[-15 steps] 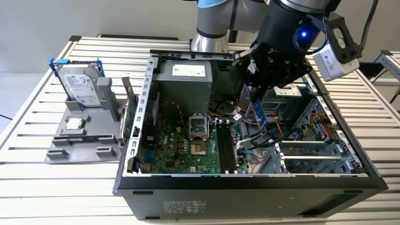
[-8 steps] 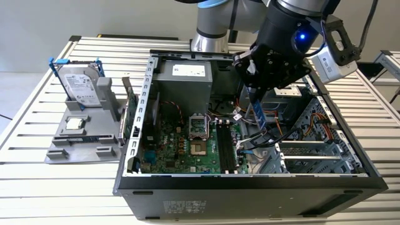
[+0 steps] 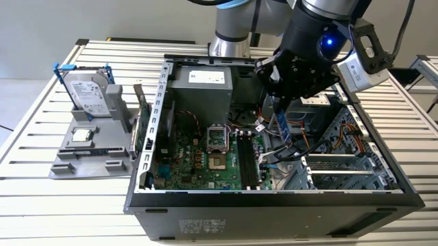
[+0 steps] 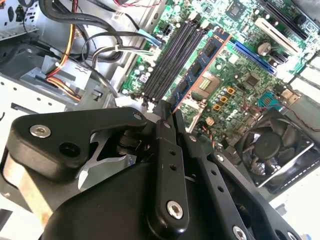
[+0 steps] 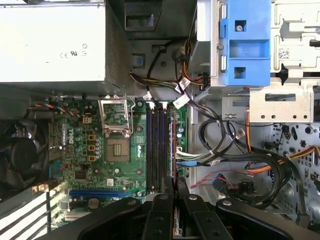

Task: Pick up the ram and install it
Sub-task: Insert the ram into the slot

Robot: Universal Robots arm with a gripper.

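Over ribbed white tabletop [image 3: 41, 102], black tool [image 3: 280, 105] clenches thin blue ram [image 4: 200, 65] above long dark slots [image 5: 156, 150].

**Tight Passage Over the Memory Slots**

The pincer [image 3: 282, 119] hung inside the open case [image 3: 274, 197], clamped on the ram [image 3: 282, 127]. Directly beneath it the black memory slots [image 5: 157, 150] lay bare. Looped cables [image 5: 240, 155] crowded one side of the pincer, with the blue drive bracket [image 5: 245, 40] beyond them. On the other side sat the processor socket [image 5: 116, 131], then the fan [image 5: 20, 155].
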